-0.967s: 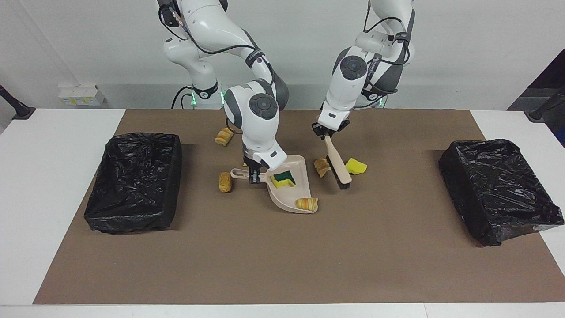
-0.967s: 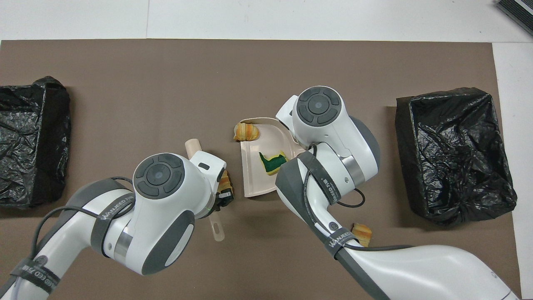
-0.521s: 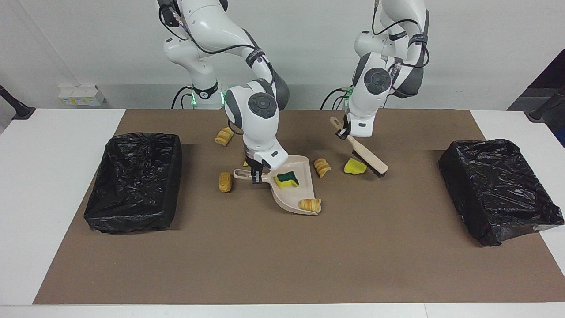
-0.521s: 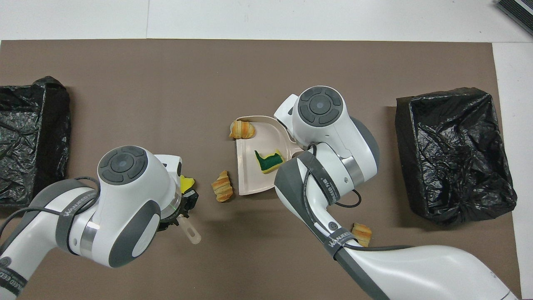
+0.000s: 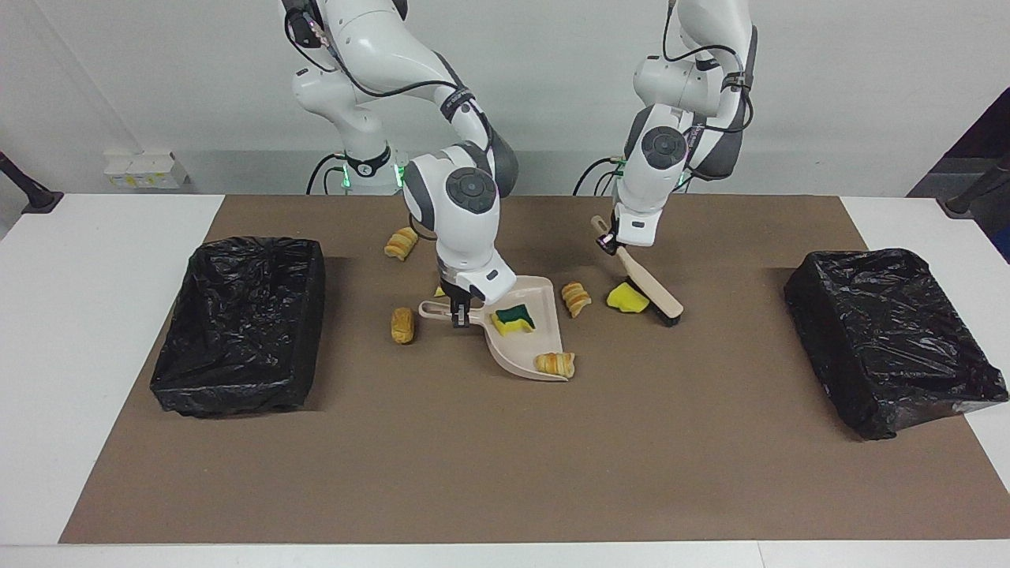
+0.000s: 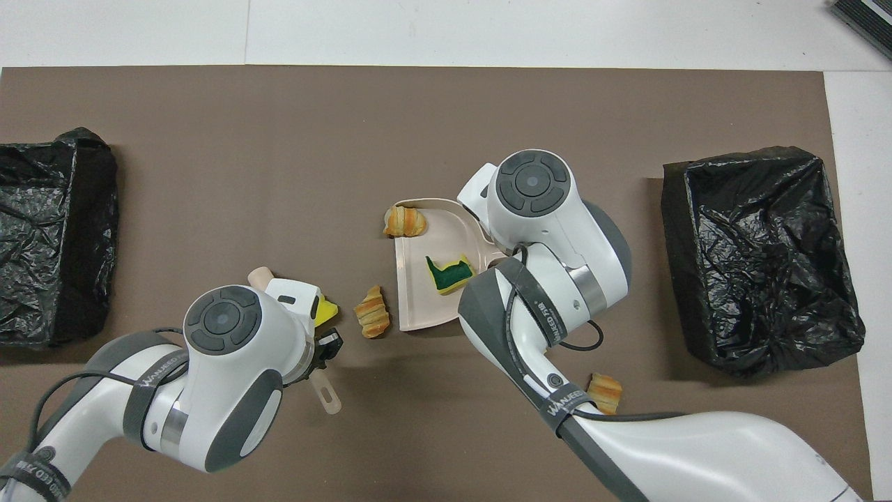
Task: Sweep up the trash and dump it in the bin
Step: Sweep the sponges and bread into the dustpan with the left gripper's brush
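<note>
Two scraps in dustpan (image 5: 527, 347) gripped by right end effector (image 5: 459, 314); left end effector (image 5: 608, 241) clamping brush (image 5: 649, 289).

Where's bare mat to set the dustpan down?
Free: the mat strip farthest from the robots, and between dustpan and either black bin. Crowded: mid-mat, around the dustpan, brush, yellow sponge chunk and rolls.

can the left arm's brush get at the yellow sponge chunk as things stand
Probably yes. The left gripper holds the brush with its bristles down right beside the yellow sponge chunk, and nothing stands between them.
</note>
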`<state>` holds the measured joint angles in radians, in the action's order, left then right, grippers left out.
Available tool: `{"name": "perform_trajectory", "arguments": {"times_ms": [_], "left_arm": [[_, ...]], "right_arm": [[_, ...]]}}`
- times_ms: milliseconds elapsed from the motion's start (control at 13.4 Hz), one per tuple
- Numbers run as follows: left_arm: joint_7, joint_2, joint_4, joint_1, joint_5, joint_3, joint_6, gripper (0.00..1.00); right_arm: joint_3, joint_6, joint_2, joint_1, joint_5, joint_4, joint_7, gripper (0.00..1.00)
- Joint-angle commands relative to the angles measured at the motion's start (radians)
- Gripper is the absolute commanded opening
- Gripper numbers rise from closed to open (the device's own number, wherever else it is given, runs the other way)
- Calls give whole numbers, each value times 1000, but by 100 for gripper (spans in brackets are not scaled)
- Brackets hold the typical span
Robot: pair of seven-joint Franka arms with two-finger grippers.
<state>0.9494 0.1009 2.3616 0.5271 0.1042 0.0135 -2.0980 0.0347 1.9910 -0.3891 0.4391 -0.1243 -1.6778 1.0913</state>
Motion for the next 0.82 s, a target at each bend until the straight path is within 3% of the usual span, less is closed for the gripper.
{"name": "perform_trajectory", "arguments": {"times_ms": [0, 149, 372, 595, 744], "left_arm": [[-64, -22, 7, 63, 26, 8, -69, 0], [-78, -58, 1, 86, 51, 3, -158, 0], [-106, -73, -25, 148, 66, 3, -180, 0], [-170, -115, -80, 209, 114, 2, -283, 0], [-169, -145, -142, 217, 114, -3, -281, 0]], "right_arm": [[7, 38, 36, -3, 23, -59, 27, 0], [7, 39, 39, -5, 21, -68, 21, 0], [7, 39, 44, -5, 21, -76, 27, 0], [7, 37, 44, -8, 23, -73, 27, 0], [7, 35, 44, -10, 23, -71, 27, 0]]}}
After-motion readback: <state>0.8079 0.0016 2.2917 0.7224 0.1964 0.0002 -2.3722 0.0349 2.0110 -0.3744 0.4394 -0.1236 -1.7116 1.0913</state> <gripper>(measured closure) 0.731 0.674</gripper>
